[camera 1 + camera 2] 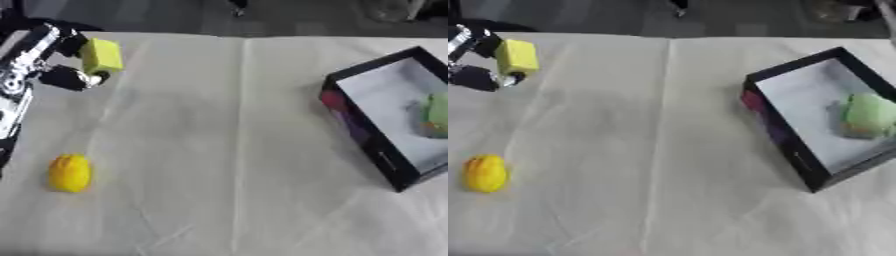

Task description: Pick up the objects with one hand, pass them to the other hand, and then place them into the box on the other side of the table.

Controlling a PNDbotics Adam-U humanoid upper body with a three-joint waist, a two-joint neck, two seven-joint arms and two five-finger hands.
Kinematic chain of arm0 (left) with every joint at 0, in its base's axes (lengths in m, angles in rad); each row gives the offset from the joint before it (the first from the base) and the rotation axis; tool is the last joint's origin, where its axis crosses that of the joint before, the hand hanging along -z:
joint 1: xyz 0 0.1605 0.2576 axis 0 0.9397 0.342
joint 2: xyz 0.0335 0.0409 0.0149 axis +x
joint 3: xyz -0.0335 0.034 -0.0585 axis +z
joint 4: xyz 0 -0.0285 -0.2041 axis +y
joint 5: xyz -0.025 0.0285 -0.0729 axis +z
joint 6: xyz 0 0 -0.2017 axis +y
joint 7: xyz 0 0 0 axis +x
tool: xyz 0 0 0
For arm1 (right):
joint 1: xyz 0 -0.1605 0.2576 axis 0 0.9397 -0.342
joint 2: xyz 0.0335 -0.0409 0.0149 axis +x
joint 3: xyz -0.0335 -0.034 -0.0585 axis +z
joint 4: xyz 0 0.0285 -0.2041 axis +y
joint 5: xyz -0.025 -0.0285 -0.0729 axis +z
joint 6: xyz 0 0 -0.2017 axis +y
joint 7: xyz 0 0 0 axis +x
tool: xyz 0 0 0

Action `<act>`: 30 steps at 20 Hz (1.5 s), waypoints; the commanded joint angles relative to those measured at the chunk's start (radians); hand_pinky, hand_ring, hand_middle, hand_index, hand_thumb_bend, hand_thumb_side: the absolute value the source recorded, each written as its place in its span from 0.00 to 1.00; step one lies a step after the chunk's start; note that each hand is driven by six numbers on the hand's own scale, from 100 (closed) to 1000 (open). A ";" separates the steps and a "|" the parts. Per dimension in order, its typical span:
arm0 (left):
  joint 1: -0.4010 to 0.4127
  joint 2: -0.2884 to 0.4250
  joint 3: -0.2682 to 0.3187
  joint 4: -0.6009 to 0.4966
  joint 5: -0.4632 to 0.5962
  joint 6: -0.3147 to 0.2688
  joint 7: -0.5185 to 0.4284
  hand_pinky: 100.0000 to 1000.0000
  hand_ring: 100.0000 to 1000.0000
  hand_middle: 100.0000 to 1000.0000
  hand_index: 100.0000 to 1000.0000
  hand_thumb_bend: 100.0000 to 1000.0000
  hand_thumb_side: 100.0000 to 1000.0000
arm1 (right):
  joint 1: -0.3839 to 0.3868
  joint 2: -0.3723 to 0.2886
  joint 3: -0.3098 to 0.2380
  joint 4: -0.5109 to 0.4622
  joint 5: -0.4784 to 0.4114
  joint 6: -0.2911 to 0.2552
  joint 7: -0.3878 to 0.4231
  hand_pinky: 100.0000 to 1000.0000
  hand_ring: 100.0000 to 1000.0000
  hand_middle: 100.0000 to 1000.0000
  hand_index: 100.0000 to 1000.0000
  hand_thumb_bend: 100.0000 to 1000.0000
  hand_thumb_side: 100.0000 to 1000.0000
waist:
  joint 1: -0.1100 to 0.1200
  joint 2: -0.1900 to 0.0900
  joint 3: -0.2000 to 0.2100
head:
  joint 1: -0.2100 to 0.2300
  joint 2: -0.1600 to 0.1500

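Yellow block [101, 56] is being pinched at ten o'clock by the left hand [66, 60]; with the right hand absent, it risks being dropped at handover.

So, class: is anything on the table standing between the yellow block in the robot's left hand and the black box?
Nothing visible does. The left hand holds the yellow block at far left; bare cloth runs across to the black box. The yellow round object lies nearer, off that line.
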 commanded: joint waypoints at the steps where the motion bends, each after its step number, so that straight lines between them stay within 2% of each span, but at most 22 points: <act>1: -0.004 -0.031 0.009 -0.058 -0.025 0.001 0.028 0.68 0.56 0.41 0.44 0.07 0.00 | -0.043 0.020 0.022 -0.001 0.027 -0.009 0.026 1.00 0.95 1.00 1.00 0.00 0.33 | -0.016 -0.035 0.003 | -0.010 -0.002; 14: 0.061 -0.163 0.010 -0.132 -0.094 -0.012 0.086 0.68 0.56 0.41 0.44 0.04 0.00 | -0.109 0.174 0.127 0.043 0.169 -0.035 0.139 1.00 0.96 1.00 1.00 0.00 0.34 | -0.026 -0.038 0.015 | -0.058 -0.002; 21: 0.073 -0.219 0.002 -0.174 -0.111 -0.006 0.091 0.68 0.56 0.41 0.44 0.02 0.00 | -0.138 0.229 0.158 0.059 0.204 -0.046 0.180 1.00 0.96 1.00 1.00 0.00 0.33 | -0.033 -0.028 0.033 | -0.076 -0.002; 26: 0.078 -0.253 -0.005 -0.202 -0.132 -0.006 0.108 0.67 0.54 0.39 0.43 0.02 0.00 | -0.158 0.258 0.176 0.073 0.239 -0.068 0.196 1.00 0.96 1.00 1.00 0.00 0.28 | -0.030 -0.020 0.052 | -0.098 -0.002; 29: 0.083 -0.270 -0.013 -0.221 -0.147 -0.006 0.116 0.67 0.52 0.36 0.40 0.03 0.00 | -0.161 0.265 0.183 0.079 0.263 -0.096 0.193 1.00 0.96 1.00 1.00 0.00 0.15 | -0.028 -0.018 0.056 | -0.106 -0.002; 30: 0.085 -0.274 -0.015 -0.226 -0.152 -0.005 0.117 0.67 0.52 0.36 0.40 0.03 0.00 | -0.161 0.267 0.185 0.083 0.275 -0.109 0.190 1.00 0.96 1.00 1.00 0.00 0.14 | -0.027 -0.018 0.057 | -0.108 -0.002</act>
